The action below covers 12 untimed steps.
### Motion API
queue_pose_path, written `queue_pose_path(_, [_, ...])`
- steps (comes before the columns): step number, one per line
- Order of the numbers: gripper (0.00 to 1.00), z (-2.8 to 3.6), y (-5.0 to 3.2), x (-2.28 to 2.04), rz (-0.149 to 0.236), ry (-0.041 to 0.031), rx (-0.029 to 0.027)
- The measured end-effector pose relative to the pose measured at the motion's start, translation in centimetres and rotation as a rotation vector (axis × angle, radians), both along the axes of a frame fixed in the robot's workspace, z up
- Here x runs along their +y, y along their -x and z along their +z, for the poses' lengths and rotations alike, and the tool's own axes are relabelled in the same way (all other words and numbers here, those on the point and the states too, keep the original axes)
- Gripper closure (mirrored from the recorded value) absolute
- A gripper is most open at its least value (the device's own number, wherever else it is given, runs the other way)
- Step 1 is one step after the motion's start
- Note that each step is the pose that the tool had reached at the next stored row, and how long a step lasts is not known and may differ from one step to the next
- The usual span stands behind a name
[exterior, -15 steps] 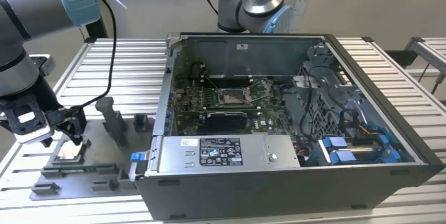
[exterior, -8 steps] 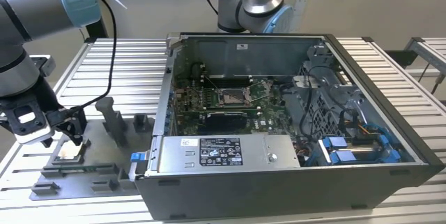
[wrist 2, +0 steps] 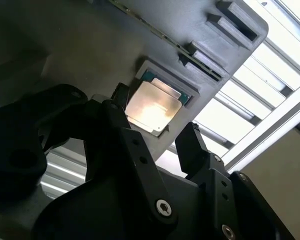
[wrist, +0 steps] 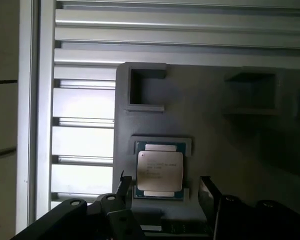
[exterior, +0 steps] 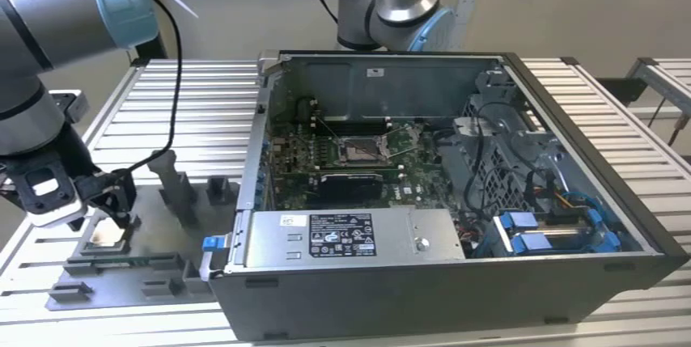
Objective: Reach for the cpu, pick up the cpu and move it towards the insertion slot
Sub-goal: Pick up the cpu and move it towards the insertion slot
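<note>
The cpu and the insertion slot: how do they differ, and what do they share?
The cpu lies in a grey fixture outside the computer case; the insertion slot sits on the board inside it. The cpu has a plain pale metal top; the slot is a metal frame round a grey centre. Both are square.

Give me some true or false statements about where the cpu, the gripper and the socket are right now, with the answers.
1. The cpu lies in a recess of the grey fixture plate. True.
2. The gripper is shut on the cpu. False: it is open, with a finger on either side of the chip.
3. The insertion slot sits inside the open computer case. True.
4. The cpu hangs over the insertion slot. False: it lies outside the case, at the exterior view's left.
</note>
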<state>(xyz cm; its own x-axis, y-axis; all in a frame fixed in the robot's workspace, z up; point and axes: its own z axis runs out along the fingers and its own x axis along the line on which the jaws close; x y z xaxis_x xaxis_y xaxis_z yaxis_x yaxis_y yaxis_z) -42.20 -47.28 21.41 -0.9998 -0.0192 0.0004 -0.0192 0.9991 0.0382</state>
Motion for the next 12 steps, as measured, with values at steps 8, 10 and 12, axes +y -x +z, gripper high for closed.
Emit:
queue_pose_path(8, [0.0, -0.93, 0.07, 0.07, 0.0, 0.0, 0.0001])
queue_pose_path(10, [0.0, -1.11, 0.13, 0.09, 0.0, 0.0001, 0.0001])
queue_pose_path(12, [0.0, -1.29, 0.21, 0.11, 0.0, 0.0, 0.0001])
